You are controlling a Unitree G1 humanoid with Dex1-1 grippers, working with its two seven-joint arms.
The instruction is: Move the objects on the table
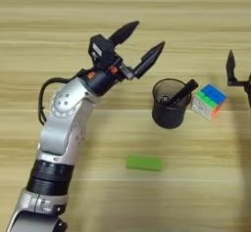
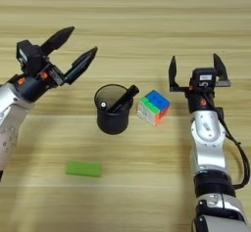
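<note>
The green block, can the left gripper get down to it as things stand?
Probably yes. The green block lies flat alone on the table, nearer the robot than the black cup. The left gripper is open and empty beyond it, nothing between.

Nothing readable here, honestly. No words, brand names, numbers or signs can be made out, though the arms carry small white labels with print too tiny to read. The pen [image 2: 121, 101] sits in the black cup [image 2: 113, 109] with only its dark end showing, so no print can be seen on it. The green block [image 2: 84, 169] is plain on the faces that show. The cube [image 2: 153, 106] shows coloured squares only, no logo that I can make out. Both arms have small orange spots near the wrists, but those are just marks, not letters. The tabletop [image 2: 147, 20] is bare wood grain, no stickers or labels.
</note>
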